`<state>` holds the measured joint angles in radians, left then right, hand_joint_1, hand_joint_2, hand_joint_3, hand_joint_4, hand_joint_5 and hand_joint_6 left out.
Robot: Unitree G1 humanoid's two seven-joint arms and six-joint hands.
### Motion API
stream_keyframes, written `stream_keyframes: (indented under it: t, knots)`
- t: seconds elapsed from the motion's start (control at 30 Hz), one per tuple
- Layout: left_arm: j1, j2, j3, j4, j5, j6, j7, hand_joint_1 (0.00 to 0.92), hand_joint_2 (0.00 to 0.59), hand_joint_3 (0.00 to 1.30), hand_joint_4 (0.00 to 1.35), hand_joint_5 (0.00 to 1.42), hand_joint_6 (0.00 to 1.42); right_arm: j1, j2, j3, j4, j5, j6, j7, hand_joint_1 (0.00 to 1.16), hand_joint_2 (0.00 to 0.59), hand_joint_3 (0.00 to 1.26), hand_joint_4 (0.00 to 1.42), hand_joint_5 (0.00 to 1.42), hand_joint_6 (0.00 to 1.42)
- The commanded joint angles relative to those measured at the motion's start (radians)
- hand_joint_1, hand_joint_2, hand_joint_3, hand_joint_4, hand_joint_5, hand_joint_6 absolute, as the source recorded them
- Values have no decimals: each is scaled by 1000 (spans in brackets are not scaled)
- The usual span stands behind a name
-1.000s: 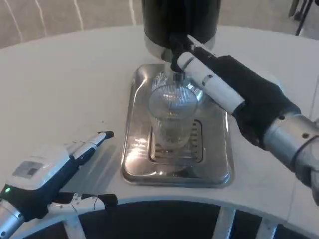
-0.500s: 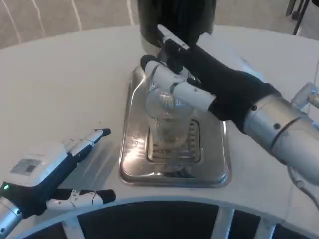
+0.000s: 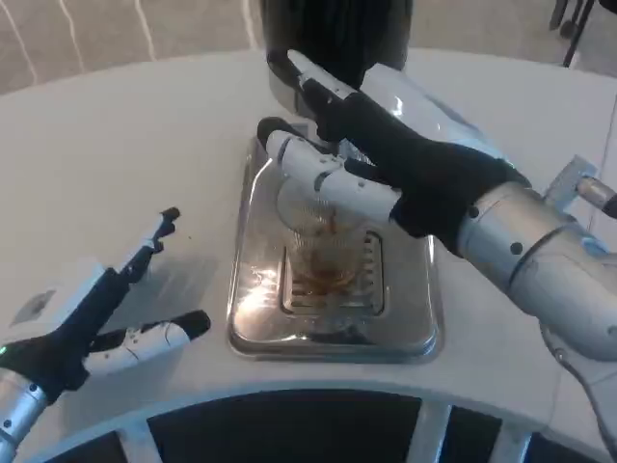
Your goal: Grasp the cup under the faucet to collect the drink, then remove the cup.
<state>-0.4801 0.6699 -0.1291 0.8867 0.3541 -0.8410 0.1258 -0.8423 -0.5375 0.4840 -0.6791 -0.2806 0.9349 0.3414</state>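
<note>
A clear ribbed cup [image 3: 323, 258] stands upright on the grate of the steel drip tray [image 3: 253, 318], with brown drink gathering in it. My right hand [image 3: 390, 159] reaches in from the right above the cup's mouth. Its fingers [image 3: 307, 166] lie across the spot under the black dispenser [image 3: 337, 29], hiding the faucet and the cup's rim. One finger points up against the dispenser's base. The hand does not wrap the cup's wall. My left hand [image 3: 87, 323] hovers over the lower left of the table, fingers spread, holding nothing.
The white round table [image 3: 145, 135] has free room to the left of the tray. Its front edge curves just below the tray and my left hand. The right forearm [image 3: 540, 260] crosses the table's right side.
My right hand has swung left and slightly higher over the cup, under the dispenser. Brown drink now shows in the cup. My left hand has turned a little. The view shifted slightly.
</note>
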Motion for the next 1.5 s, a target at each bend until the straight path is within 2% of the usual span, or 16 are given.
stream_keyframes:
  t: [0.03, 0.2, 0.3, 0.67, 1.0, 1.5]
  knots:
    - [-11, -40, 37, -34, -61, 38, -48, 94, 50, 0, 0, 132, 267, 30, 23, 19, -21, 11, -22, 62, 0, 478, 0, 0, 0, 0]
    - [-20, -63, 40, -80, -20, 46, -25, 260, 51, 0, 0, 156, 285, 41, 27, 10, -31, -9, -16, 77, 0, 478, 0, 0, 0, 0]
    - [-28, -77, 41, -86, -9, 47, -17, 298, 49, 0, 0, 172, 288, 49, 34, 0, -32, -21, -12, 81, 0, 480, 0, 0, 0, 0]
    - [-83, -112, 29, -40, 20, 41, -12, 322, 49, 0, 0, 195, 313, 64, 46, -10, -34, -40, -7, 93, 0, 489, 0, 0, 0, 0]
    - [-164, -143, -7, 34, 69, 43, 4, 326, 53, 0, 0, 209, 318, 71, 53, -16, -34, -62, -6, 109, 0, 489, 0, 0, 0, 0]
    - [-258, -163, -59, 148, 99, 46, 16, 332, 57, 0, 0, 229, 322, 85, 57, -27, -34, -76, -3, 120, 0, 490, 2, 0, 0, 0]
